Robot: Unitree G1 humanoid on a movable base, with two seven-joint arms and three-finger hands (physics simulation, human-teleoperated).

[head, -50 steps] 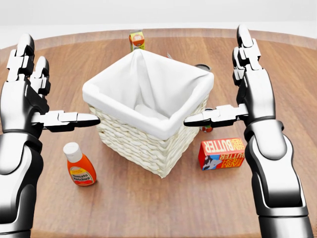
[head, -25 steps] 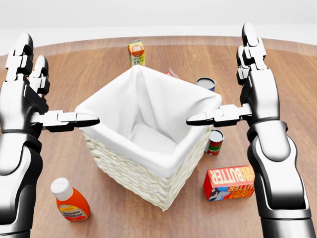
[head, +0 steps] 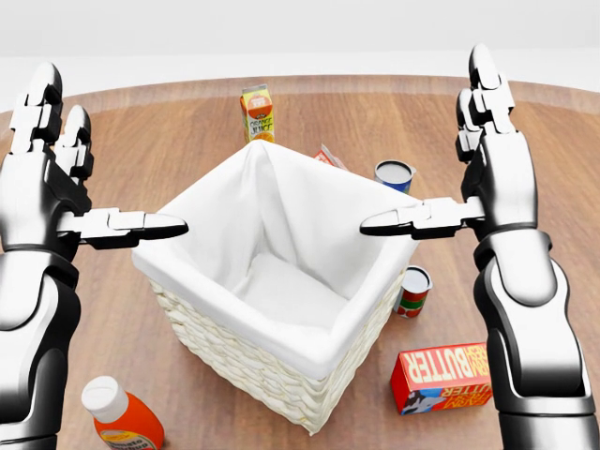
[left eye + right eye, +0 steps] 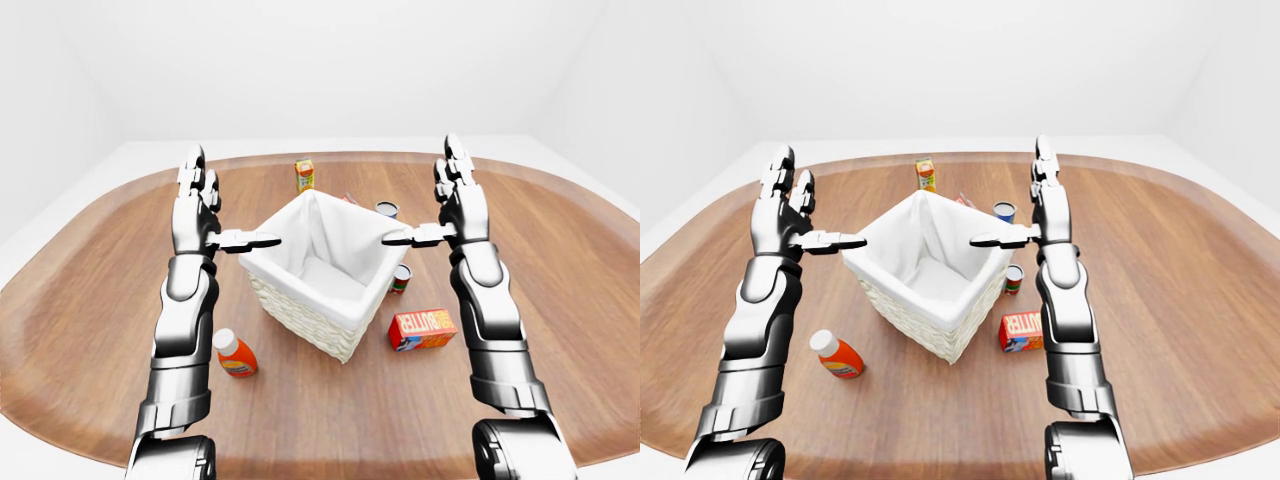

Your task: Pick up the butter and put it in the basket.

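The round wooden table (image 4: 90, 330) is filling most of each view, and the wicker basket (image 3: 272, 370) with its white cloth lining is sitting between the two raised arms. It is standing directly between the hands, so each is reaching up on its own side of it.

The left hand (image 3: 42, 183) is hovering spread beside the basket's left rim, two fingers pointing up and its thumb (image 3: 131, 225) jutting sideways toward the lining — holding nothing. The right hand (image 3: 492, 173) is mirroring it on the other side, also spread and empty, with its thumb tip poking over the basket's right corner.

The butter (image 3: 441, 378), a red box lying on its side, is resting on the table below the right hand, just inside the right forearm and near the basket's lower right wall, apart from both. A ketchup bottle (image 3: 122, 417) is lying below the left hand, beside the left forearm.

Beyond the basket, an orange juice carton (image 3: 257, 112) is standing upright. A blue-sided can (image 3: 394, 174) is sitting just left of the right hand, and a smaller red can (image 3: 412, 291) is standing under the right thumb, near the basket.

The head view is cropping the ketchup bottle at the bottom edge — the eye views are showing it whole (image 4: 837, 355), along with more of the table and the plain white room.
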